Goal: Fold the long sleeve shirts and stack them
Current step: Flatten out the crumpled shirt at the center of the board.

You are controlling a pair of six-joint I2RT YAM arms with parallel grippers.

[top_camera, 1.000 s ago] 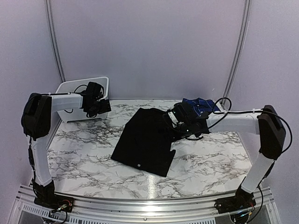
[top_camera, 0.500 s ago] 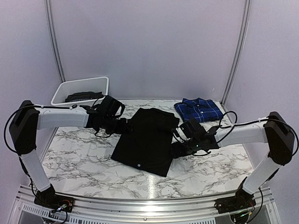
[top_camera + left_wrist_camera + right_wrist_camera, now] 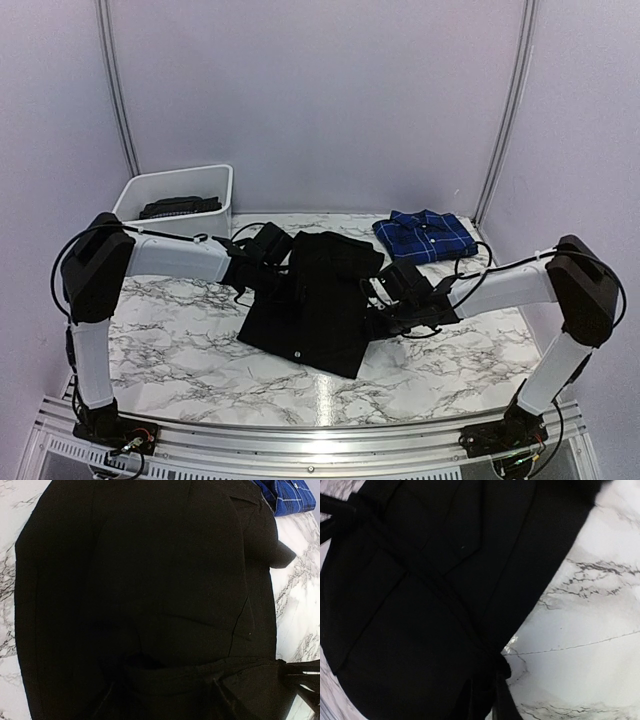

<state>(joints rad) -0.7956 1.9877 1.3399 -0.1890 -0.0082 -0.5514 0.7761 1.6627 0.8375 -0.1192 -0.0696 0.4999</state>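
Note:
The black long sleeve shirt (image 3: pixel 312 300) lies folded flat mid-table and fills both wrist views (image 3: pixel 150 580) (image 3: pixel 420 605). The blue plaid long sleeve shirt (image 3: pixel 425 235) rests folded at the back right, with one corner showing (image 3: pixel 290 495) in the left wrist view. My left gripper (image 3: pixel 283 275) is low over the black shirt's middle. Its dark fingers stand apart (image 3: pixel 167 682) with a ridge of black cloth between them. My right gripper (image 3: pixel 378 312) is at the shirt's right edge, its fingers close together (image 3: pixel 487 692) and pinching a bunched bit of the hem.
A white bin (image 3: pixel 135 195) with dark cloth inside stands at the back left corner. Bare marble table (image 3: pixel 170 330) lies left, right and in front of the black shirt. The right arm's cables loop above the table near the plaid shirt.
The left arm swung from the bin to the black shirt's middle. The right arm moved a little toward the front along the black shirt's right edge and closed on the hem.

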